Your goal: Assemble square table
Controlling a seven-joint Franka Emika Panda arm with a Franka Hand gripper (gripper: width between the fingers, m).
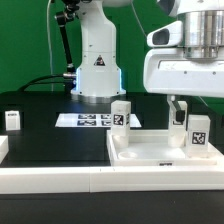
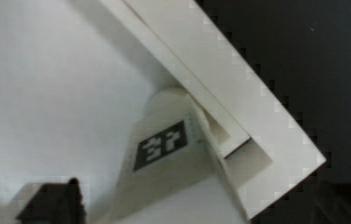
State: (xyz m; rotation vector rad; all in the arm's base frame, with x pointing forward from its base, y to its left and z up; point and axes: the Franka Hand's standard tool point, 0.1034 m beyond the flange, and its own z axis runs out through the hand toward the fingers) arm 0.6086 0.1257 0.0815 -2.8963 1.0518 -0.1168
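The white square tabletop point(image 1: 150, 152) lies with its raised rim up at the front right. One tagged leg point(image 1: 199, 131) stands upright in its corner on the exterior view's right. That leg also shows in the wrist view point(image 2: 172, 150), reaching from between my fingers to the tabletop corner point(image 2: 243, 150). My gripper point(image 1: 187, 110) hangs over the leg's top and looks open. One dark finger point(image 2: 47, 205) stands apart from the leg with a gap; the other is hard to make out. A second leg point(image 1: 120, 114) stands at the tabletop's far left corner. A third leg point(image 1: 13, 120) lies on its side far left.
The marker board point(image 1: 90, 120) lies flat on the black surface behind the tabletop. The robot's base point(image 1: 97, 65) stands at the back centre. A long white rail point(image 1: 60, 180) borders the front edge.
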